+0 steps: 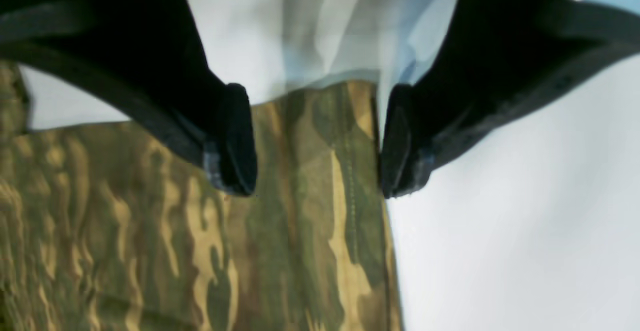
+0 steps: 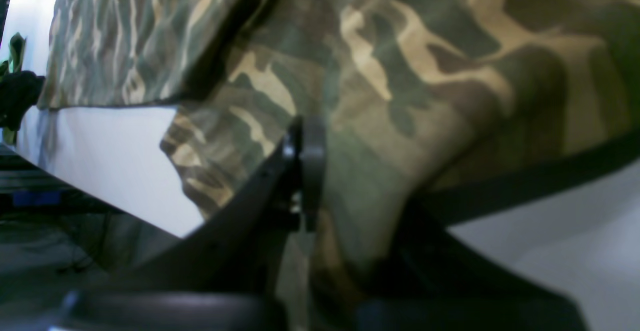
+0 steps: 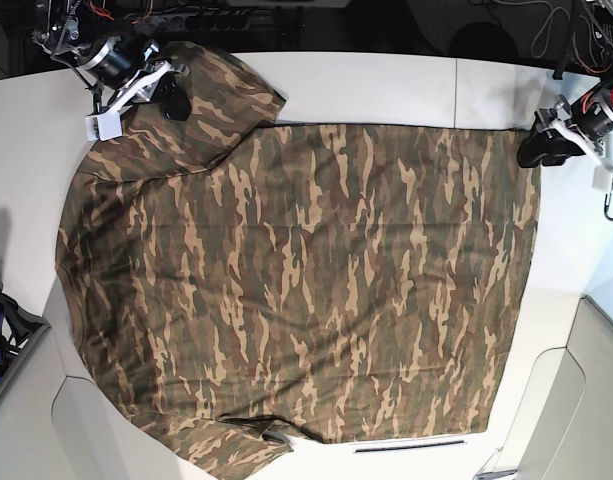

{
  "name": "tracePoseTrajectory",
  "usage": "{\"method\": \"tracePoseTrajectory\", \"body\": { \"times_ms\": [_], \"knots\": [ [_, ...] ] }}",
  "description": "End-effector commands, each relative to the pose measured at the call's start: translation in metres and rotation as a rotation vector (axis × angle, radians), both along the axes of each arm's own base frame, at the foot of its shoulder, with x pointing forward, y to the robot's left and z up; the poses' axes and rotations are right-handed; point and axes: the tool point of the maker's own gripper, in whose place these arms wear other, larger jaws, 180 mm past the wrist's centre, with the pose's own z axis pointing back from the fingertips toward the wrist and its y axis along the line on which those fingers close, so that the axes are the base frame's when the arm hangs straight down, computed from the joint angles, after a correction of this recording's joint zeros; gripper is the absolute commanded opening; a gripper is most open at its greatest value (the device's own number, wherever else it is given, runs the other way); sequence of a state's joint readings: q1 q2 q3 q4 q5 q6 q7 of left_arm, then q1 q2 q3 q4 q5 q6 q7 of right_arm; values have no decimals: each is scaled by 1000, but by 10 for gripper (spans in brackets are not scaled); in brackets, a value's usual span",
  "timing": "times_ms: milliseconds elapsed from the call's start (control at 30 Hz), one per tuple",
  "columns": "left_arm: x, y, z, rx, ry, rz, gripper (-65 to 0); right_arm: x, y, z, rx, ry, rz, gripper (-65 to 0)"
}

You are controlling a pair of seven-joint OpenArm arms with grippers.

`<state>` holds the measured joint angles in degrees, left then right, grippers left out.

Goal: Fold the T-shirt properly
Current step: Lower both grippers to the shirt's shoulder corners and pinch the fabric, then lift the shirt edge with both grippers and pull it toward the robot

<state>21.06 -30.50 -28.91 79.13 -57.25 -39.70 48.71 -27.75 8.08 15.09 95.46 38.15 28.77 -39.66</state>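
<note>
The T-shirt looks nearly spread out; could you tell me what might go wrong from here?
1. The right gripper is shut on the T-shirt at a sleeve; pulling could bunch or drag the spread shirt.
2. The left gripper is open over the hem corner at the cloth's edge, so closing may catch too little fabric and slip.
3. The far sleeve lies at the table edge and could slide off.

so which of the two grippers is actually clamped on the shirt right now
The right gripper, on the base view's left, is shut on the T-shirt at its sleeve. The left gripper stands open above the shirt's hem corner, gripping nothing.
</note>
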Motion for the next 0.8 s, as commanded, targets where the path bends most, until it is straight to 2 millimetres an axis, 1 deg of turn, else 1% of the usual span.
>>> {"method": "tracePoseTrajectory", "body": {
  "times_ms": [0,100,233,300,333,367,467,567,600,767],
  "knots": [
    [0,1,4,5,8,-21,-229,-1,-2,1,-11,2,9,-650],
    [-1,-9,-1,-11,20,-45,-229,-1,-2,1,-11,1,9,-650],
    [-5,-29,-11,-32,52,-100,-232,-1,-2,1,-11,2,9,-650],
    [-4,-35,-13,-40,48,-113,-233,-1,-2,1,-11,1,9,-650],
    [-3,-36,-13,-42,38,-111,-253,-1,-2,1,-11,1,9,-650],
    [-1,-36,-12,-43,29,-107,-296,-1,-2,1,-11,2,9,-650],
    [4,-34,-8,-42,4,-98,-490,-1,-2,1,-11,1,9,-650],
    [6,-34,-7,-43,-8,-92,-636,-1,-2,1,-11,2,9,-650],
    [6,-34,-7,-42,-10,-91,-650,-1,-2,1,-10,1,9,-650],
    [8,-37,-3,-73,-20,-83,-650,-3,-1,3,9,19,12,-650]
  ]
}}
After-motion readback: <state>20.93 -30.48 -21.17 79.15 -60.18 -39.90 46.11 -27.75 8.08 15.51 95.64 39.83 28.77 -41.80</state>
